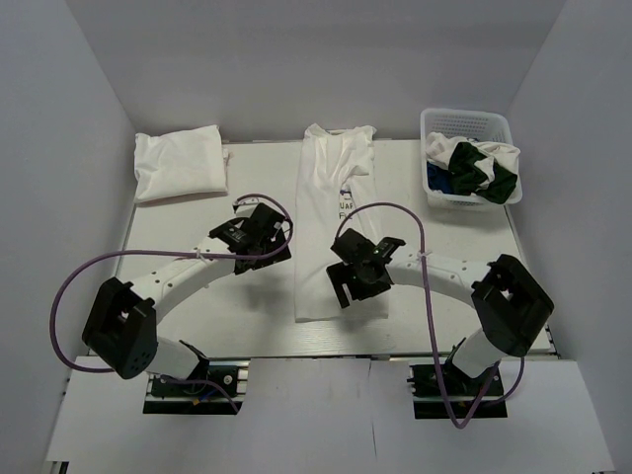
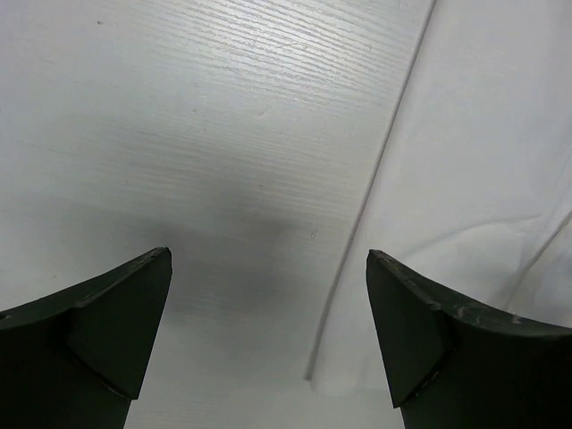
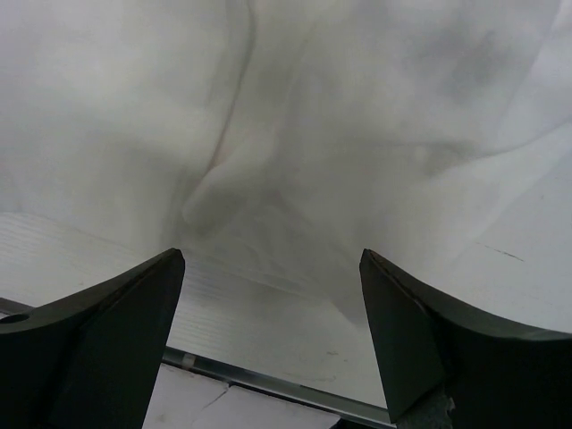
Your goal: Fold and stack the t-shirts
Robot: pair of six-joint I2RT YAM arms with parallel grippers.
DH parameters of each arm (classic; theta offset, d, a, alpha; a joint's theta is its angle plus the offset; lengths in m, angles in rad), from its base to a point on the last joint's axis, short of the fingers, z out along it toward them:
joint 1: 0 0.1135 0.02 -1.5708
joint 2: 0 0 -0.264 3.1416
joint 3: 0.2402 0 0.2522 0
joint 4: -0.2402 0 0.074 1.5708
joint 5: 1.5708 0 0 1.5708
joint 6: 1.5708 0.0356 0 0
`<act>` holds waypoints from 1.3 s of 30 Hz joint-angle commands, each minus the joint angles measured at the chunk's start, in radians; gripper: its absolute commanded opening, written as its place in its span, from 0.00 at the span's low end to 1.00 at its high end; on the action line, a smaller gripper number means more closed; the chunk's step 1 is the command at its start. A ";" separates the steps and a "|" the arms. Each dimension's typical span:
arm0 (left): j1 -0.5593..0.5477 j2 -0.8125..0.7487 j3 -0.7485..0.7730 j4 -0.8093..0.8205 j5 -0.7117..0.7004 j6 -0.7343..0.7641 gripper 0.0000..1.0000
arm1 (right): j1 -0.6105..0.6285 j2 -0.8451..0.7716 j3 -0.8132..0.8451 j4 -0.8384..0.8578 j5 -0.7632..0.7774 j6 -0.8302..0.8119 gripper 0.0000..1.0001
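Note:
One white t-shirt (image 1: 336, 197) lies as a long narrow strip down the middle of the table (image 1: 444, 222), collar at the back, a bit of print showing. My right gripper (image 1: 348, 281) hovers open over its lower end; in the right wrist view the cloth (image 3: 357, 107) and its hem lie ahead of the gripper (image 3: 273, 264), nothing between the fingers (image 3: 420, 331). The left gripper (image 1: 272, 237) is open just left of the shirt; its wrist view shows the gripper (image 2: 268, 268) over bare table with the shirt's edge (image 2: 483, 134) to the right.
A folded white t-shirt pile (image 1: 178, 163) rests at the back left. At the back right a white lattice basket (image 1: 464, 123) holds crumpled white, dark green and blue shirts (image 1: 474, 168). The table's metal front rail (image 3: 295, 393) runs close under the right gripper.

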 commanded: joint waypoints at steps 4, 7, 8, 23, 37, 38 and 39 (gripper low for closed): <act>0.001 -0.030 -0.024 0.048 0.029 0.015 0.99 | 0.033 -0.016 0.016 0.074 -0.027 0.016 0.85; 0.001 -0.030 -0.046 0.058 0.038 0.015 0.99 | 0.034 0.000 0.023 0.097 -0.042 0.016 0.85; 0.001 -0.039 -0.046 0.059 0.038 0.015 0.99 | 0.034 0.008 0.017 0.102 -0.045 0.019 0.81; 0.001 -0.030 -0.066 0.068 0.049 0.015 0.99 | 0.028 0.048 -0.016 0.120 0.024 0.078 0.19; 0.001 -0.051 -0.086 0.086 0.058 0.015 0.99 | 0.068 -0.050 0.035 -0.103 -0.062 -0.050 0.00; 0.001 -0.051 -0.086 0.086 0.058 0.015 0.99 | 0.074 -0.050 0.038 -0.131 -0.073 -0.053 0.00; 0.001 -0.040 -0.086 0.086 0.058 0.015 0.99 | 0.080 -0.052 0.047 -0.139 -0.082 -0.068 0.00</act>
